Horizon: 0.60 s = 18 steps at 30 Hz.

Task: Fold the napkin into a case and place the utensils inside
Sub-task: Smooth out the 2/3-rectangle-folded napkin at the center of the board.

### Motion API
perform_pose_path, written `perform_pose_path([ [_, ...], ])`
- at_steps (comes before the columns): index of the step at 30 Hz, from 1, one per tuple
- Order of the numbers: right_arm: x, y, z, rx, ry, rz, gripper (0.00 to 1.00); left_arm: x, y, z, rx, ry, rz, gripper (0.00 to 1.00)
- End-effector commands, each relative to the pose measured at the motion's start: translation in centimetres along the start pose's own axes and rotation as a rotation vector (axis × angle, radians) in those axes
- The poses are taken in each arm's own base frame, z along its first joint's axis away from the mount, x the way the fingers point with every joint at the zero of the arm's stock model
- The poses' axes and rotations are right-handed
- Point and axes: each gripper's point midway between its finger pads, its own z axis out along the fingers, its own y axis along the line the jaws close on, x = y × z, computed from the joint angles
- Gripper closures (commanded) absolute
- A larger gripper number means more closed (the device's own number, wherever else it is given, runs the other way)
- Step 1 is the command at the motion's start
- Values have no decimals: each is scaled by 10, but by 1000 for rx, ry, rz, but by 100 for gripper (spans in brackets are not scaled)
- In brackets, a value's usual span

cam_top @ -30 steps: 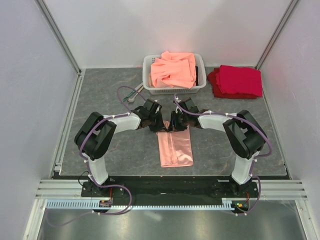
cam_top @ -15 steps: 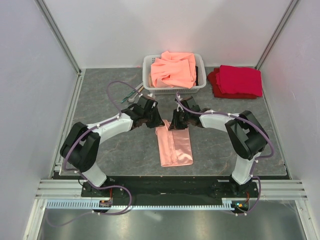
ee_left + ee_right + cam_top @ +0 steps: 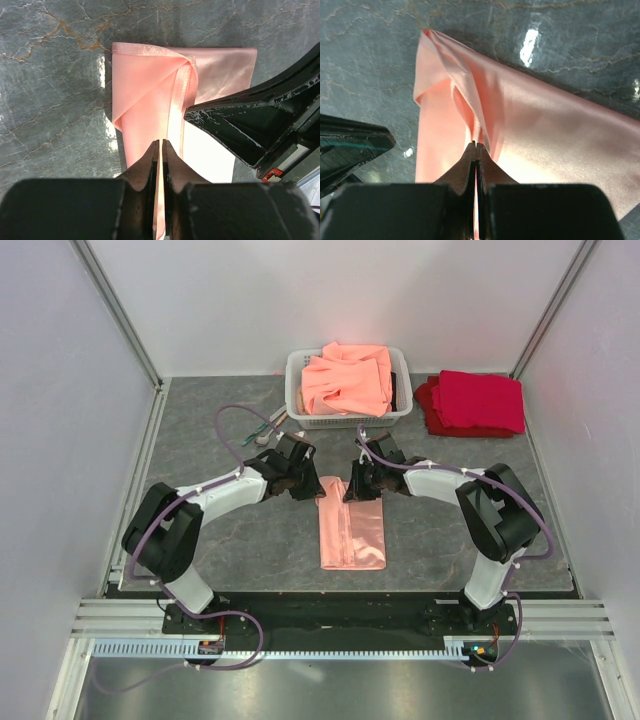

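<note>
Right claw (image 3: 476,145): fingers pressed together on a raised ridge of the thin pale-pink cloth napkin (image 3: 352,530). A sliver of pink shows between the tips, so I read this as a pinch. Left claw (image 3: 160,142): fingers a hairline apart, with the stitched hem running down into the slit. Cannot tell whether it grips the cloth or only sits over it.

Key relation: the napkin lies folded into a long narrow strip on the grey, veined, stone-look bench (image 3: 430,540). Its long axis runs from the claws back toward the arm bases. Both claws sit at its far short end, left claw at the left corner and right claw near the middle, close together. The rest of the strip lies on the base side of the claws.

Far end is untidy: layers overlap diagonally, with one flap tucked against the hem. The fabric has a satin sheen and soft creases; I judge it limp and likely to slide on the glossy bench.

Utensils (image 3: 266,428) (slim teal-green-handled pieces, silvery spoon): just beyond the left claw on its outer side, apart from the napkin. The left arm is the nearer one for fetching them. Judgement: case not finished, nothing inside yet.

Beyond the right claw: a white slatted plastic basket (image 3: 345,421) heaped with orange-salmon cloths (image 3: 345,380). Further out on that side: a stack of deep red folded cloths (image 3: 478,400).
</note>
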Motion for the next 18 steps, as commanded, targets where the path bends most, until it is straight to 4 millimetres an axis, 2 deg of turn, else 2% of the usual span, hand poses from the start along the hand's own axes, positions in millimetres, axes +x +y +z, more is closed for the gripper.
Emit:
perform_pose_path([
  [1,0,-11,-1,33,-14,-23,100,-12,-15,10,37,1,49,85],
  [2,1,-10,-1,24,-9,-23,100,-12,-16,13,38,15,51,84],
  [3,-1,-8,-4,20,-16,-24,100,-11,-16,17,35,27,51,74],
  [4,-2,-6,-6,15,-22,-25,99,-14,-21,18,44,24,53,71],
  [6,-9,0,-15,5,-47,-29,89,-17,-23,21,40,16,57,64],
  [7,-10,0,-18,4,-53,-25,82,-18,-25,26,36,16,69,63],
  [10,-17,-1,-26,-3,-72,-7,79,-20,-26,31,-12,7,82,62],
  [13,-26,-13,-30,5,-87,14,77,-22,-21,36,-79,-21,92,62],
  [18,-36,-22,-23,-25,-87,34,77,-23,-14,41,-155,-46,115,63],
])
